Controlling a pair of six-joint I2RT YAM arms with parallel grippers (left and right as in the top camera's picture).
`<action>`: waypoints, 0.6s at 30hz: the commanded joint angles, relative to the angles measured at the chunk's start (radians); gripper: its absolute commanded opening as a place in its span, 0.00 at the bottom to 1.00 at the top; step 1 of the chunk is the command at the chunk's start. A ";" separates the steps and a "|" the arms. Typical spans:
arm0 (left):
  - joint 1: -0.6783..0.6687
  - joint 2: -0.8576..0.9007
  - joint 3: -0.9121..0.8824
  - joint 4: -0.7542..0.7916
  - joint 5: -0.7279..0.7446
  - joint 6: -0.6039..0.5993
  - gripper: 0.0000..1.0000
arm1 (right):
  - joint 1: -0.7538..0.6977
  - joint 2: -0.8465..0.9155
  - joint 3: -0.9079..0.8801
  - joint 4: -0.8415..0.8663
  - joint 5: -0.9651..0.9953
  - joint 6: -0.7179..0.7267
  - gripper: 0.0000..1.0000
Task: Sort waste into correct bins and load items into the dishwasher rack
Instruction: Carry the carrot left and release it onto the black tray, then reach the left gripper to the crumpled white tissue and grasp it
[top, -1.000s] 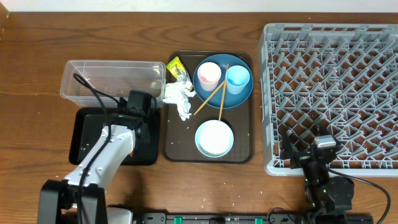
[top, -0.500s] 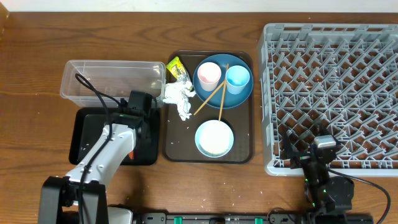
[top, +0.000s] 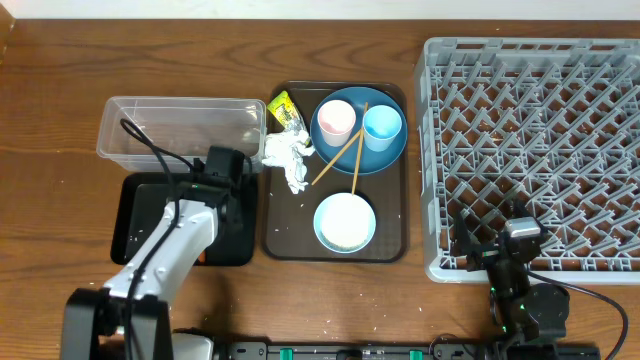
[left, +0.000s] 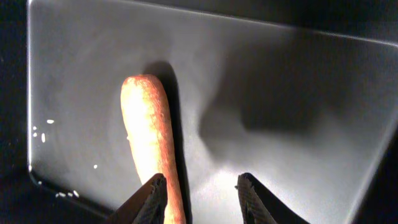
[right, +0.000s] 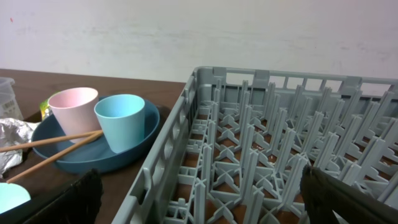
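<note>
Found the carrot (left: 146, 137) loose in the tray (left: 280, 74), lengthwise ahead of the left hand (left: 202, 179), fingers apart.

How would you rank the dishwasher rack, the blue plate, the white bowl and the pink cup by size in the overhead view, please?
Largest to smallest:
1. dishwasher rack
2. blue plate
3. white bowl
4. pink cup

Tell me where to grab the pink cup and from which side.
Take the small round pink cup by its rim from above, one finger inside: it stands upright, mouth open. Pinch its left wall, since the light-blue cup sits close on its right.
</note>
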 joint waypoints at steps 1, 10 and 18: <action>0.003 -0.092 0.047 -0.005 0.079 -0.010 0.40 | 0.002 -0.005 -0.001 -0.002 -0.008 0.006 0.99; 0.000 -0.276 0.049 0.111 0.459 -0.029 0.40 | 0.002 -0.005 -0.002 -0.002 -0.008 0.006 0.99; -0.079 -0.192 0.048 0.251 0.510 -0.036 0.39 | 0.002 -0.005 -0.001 -0.002 -0.008 0.006 0.99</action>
